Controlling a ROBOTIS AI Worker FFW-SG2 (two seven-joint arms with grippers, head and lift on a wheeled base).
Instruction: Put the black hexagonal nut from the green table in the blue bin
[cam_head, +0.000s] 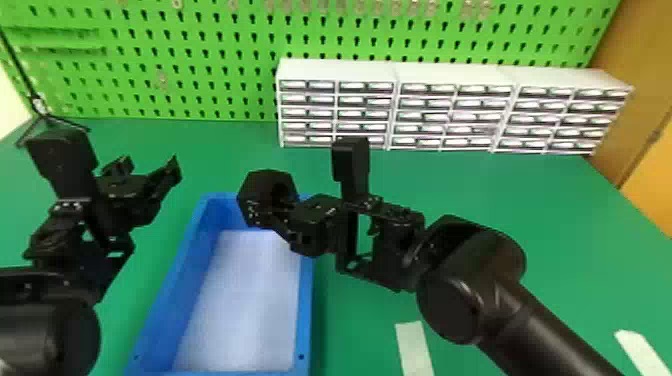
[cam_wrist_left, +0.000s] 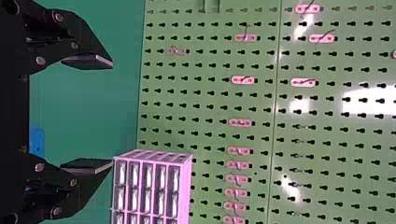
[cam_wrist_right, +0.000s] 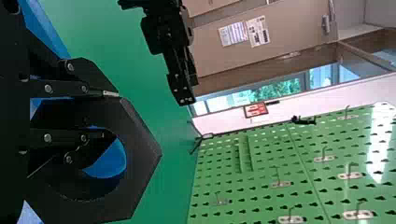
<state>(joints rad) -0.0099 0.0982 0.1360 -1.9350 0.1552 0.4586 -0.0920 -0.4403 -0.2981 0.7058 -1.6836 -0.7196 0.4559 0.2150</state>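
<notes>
Pinched by its wall, the black nut (cam_head: 257, 187) hangs from the right gripper (cam_head: 276, 212) above the blue bin's (cam_head: 306, 310) far edge. Green table (cam_head: 167, 230) shows between the bin's left rim and the left gripper (cam_head: 150, 169), its fingers spread.

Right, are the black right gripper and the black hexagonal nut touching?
Touching: the right wrist view shows the gripper pinching the nut, one finger in its hole.

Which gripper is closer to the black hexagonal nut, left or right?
Right. The right gripper has the nut clamped by its wall, one finger inside the hole. The left gripper is open and empty, off to the nut's left.
</notes>
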